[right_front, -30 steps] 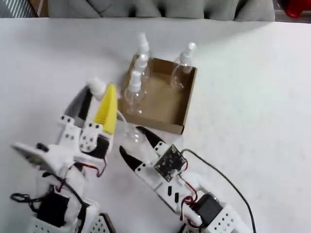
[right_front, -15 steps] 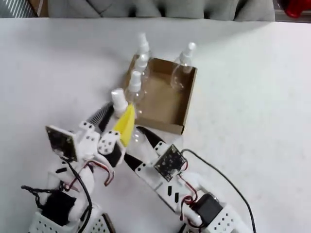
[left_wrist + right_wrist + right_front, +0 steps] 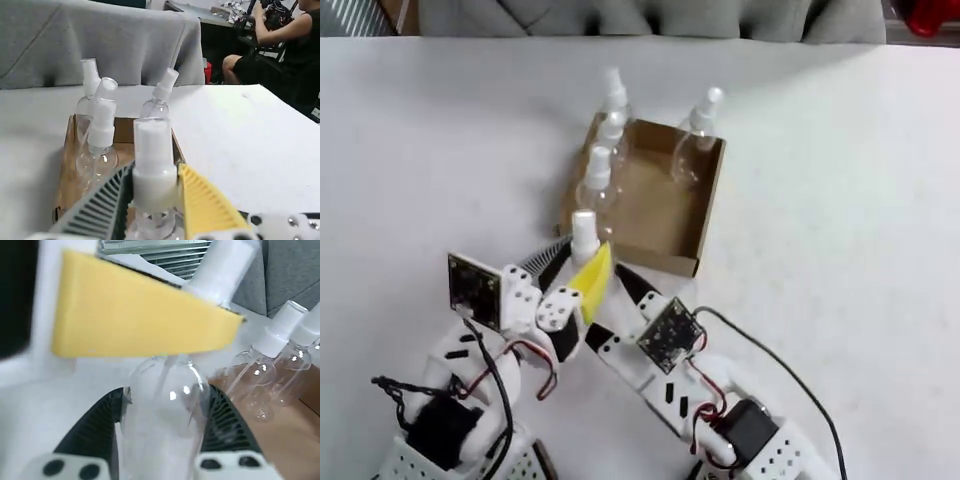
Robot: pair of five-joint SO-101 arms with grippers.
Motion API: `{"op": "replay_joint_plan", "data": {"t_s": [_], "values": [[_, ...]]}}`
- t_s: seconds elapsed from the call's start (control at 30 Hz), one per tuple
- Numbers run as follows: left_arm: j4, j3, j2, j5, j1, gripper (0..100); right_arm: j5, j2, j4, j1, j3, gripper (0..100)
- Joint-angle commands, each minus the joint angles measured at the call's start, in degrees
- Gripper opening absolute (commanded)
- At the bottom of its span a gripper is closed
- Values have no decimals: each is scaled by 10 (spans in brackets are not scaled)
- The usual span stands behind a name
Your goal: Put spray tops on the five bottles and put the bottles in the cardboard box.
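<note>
- Left hand [image 3: 155, 172] is clamped tight on the white spray top [image 3: 151, 145], holding it right over the neck of the clear bottle [image 3: 165, 395]; the top's thin tube seems to reach inside.
- Right hand [image 3: 162, 432] is closed round that bottle's body, which is on the desk [image 3: 840, 200] just in front of the cardboard box [image 3: 708, 210].
- To my eye, a tilted push could seat the top crooked, or twist the slick bottle loose.
- Bottle and top stand roughly upright, long axes vertical, nozzle end uppermost.
</note>
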Motion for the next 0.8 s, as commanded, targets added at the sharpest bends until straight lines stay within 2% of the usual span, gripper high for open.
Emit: {"op": "replay_joint_plan", "data": {"t_s": [0.0, 0.37, 0.47, 0.67, 0.77], "values": [[10, -21, 3, 0, 15, 24, 6, -7, -3, -1, 4, 16], [78, -62, 3, 0, 14, 33, 2, -7, -20, 37, 1, 16], [93, -57, 3, 0, 14, 110, 2, -7, -20, 37, 1, 16], [106, -27, 3, 4, 14, 339, 2, -7, -17, 37, 2, 16], [105, -26, 3, 4, 10, 378, 2, -7, -16, 37, 2, 16]]}}
